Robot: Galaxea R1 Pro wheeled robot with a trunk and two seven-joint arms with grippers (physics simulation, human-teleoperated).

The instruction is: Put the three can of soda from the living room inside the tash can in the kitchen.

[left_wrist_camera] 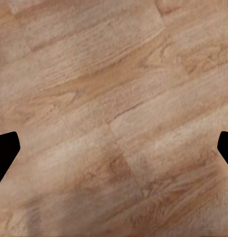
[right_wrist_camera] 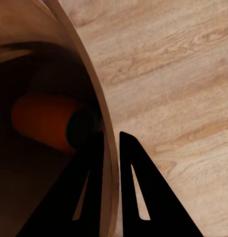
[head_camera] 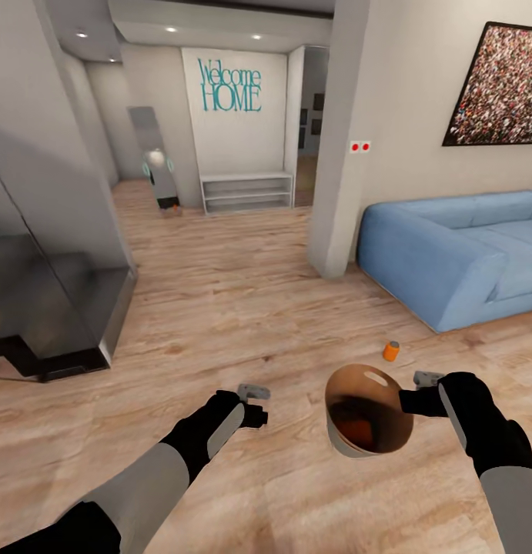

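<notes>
right gripper (right_wrist_camera: 110,143) pinches trash can (head_camera: 358,400) wall, orange can (right_wrist_camera: 44,121) inside.

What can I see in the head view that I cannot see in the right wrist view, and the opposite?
Head view alone: the blue sofa, a soda can standing on the floor, the "Welcome HOME" wall, and the left gripper empty over the boards.

Right wrist view alone: the right gripper with one finger on each side of the thin wall.

Both: the copper-brown trash can held at its rim, an orange can lying inside it, and the wooden floor.
</notes>
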